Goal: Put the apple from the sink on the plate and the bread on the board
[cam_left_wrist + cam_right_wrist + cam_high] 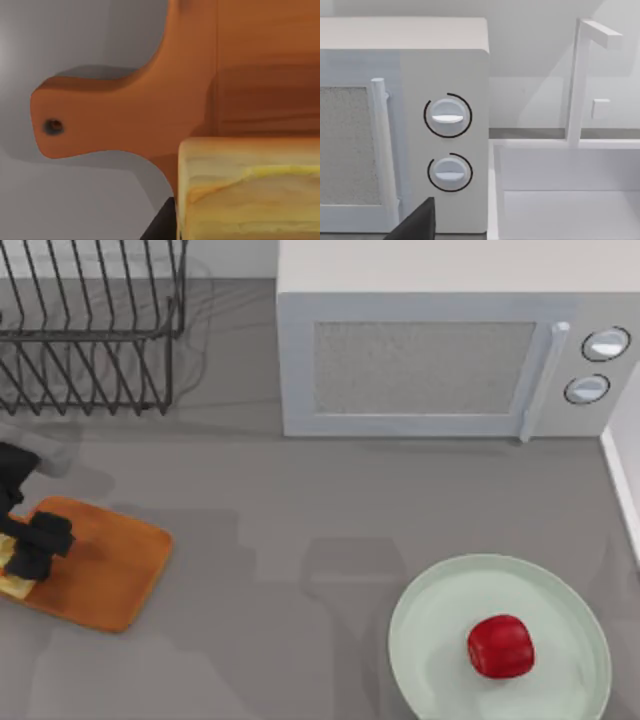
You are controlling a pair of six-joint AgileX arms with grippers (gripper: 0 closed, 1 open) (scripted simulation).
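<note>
No readable text, brand, number or sign anywhere. Microwave (455, 340): blank front, two dials (447, 116) ringed by plain dark arcs (no figures or ticks beside them). Board (105, 565): bare wood grain, one small hole in the handle, no stamp. Plate (430, 640), apple (500, 646), bread (250, 192): unmarked. Dish rack (90, 325): bare wire, no tag

Kitchen counter; microwave (450, 350), sink (570, 190)

The golden-yellow square bread (14, 581) is mostly hidden under the black left gripper (35, 545) and cut by the left edge. The pale mint-green round plate (430, 615) runs off the near edge.
</note>
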